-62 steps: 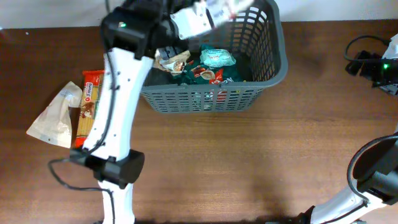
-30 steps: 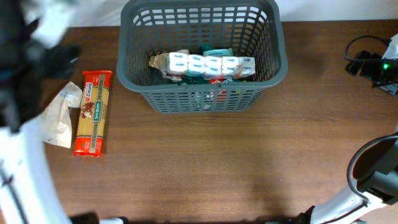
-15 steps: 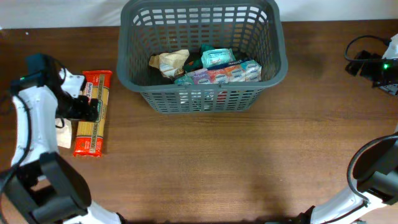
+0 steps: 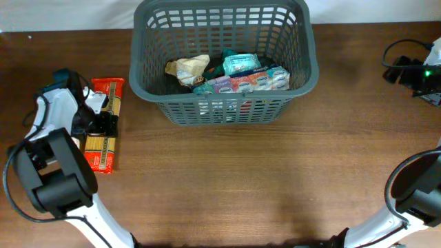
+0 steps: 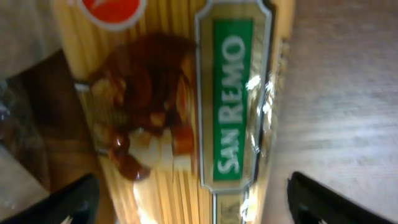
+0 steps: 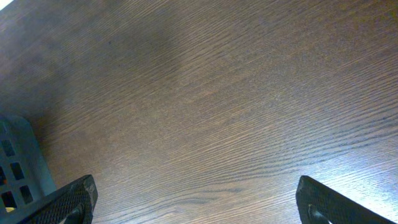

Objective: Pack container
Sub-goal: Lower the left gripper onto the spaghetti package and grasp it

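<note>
The container (image 4: 224,103) is a large dark grey slotted basket at the back centre. Inside it lie a tan crumpled bag (image 4: 187,69), a teal packet (image 4: 241,64) and a long multi-pack (image 4: 244,82). A red spaghetti packet (image 4: 102,141) lies on the table to its left and fills the left wrist view (image 5: 186,106). My left gripper (image 4: 96,116) is low over that packet, open (image 5: 193,205), with one finger on each side of it and a gap showing on the right. My right gripper (image 6: 196,205) stands open over bare wood.
A corner of the basket (image 6: 15,162) shows at the left of the right wrist view. My right gripper, black with a cable, is at the back right. The right arm's elbow shows at the right edge. A pale bag (image 5: 15,180) lies beside the spaghetti.
My left arm has left the basket, where the multi-pack now lies, and has swung left and down onto the spaghetti packet. Its jaws have opened wide. The right arm has not moved.
</note>
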{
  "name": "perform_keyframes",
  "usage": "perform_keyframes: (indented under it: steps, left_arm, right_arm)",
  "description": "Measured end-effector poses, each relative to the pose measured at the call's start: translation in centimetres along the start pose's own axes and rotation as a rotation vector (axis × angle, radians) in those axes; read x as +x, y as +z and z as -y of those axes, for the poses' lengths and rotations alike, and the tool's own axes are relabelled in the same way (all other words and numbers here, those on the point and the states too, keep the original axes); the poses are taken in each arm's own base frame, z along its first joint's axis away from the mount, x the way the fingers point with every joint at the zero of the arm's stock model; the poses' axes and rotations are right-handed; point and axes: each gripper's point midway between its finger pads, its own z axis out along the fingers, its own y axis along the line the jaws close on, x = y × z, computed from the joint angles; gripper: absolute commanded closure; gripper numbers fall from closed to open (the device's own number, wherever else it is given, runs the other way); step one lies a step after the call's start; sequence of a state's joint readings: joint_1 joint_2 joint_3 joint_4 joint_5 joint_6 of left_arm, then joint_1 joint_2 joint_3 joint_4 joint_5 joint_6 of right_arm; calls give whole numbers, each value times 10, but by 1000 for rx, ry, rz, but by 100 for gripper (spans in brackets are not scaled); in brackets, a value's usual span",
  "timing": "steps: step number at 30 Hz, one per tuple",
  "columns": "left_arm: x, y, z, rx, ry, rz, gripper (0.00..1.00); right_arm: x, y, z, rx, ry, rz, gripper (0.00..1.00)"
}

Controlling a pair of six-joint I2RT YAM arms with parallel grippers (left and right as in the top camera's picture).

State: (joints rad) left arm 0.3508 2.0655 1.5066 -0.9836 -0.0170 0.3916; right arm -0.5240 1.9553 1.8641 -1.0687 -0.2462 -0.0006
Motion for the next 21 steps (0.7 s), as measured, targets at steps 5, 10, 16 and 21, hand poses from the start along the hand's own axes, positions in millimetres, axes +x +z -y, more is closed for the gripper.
perform_keyframes:
  steps: [5, 10, 16, 21]
  left_arm:
    - [-4, 8, -2, -3, 1, 3, 20]
    - [-2, 20, -2, 1, -2, -20, 35]
    - [-3, 14, -4, -9, -6, -22, 98]
    - [-1, 0, 1, 13, -6, -48, 98]
  right_arm:
    - [0, 0, 0, 0, 0, 0, 1]
    - [0, 0, 0, 0, 0, 0, 1]
    - [0, 0, 0, 0, 0, 0, 1]
    - [0, 0, 0, 0, 0, 0, 1]
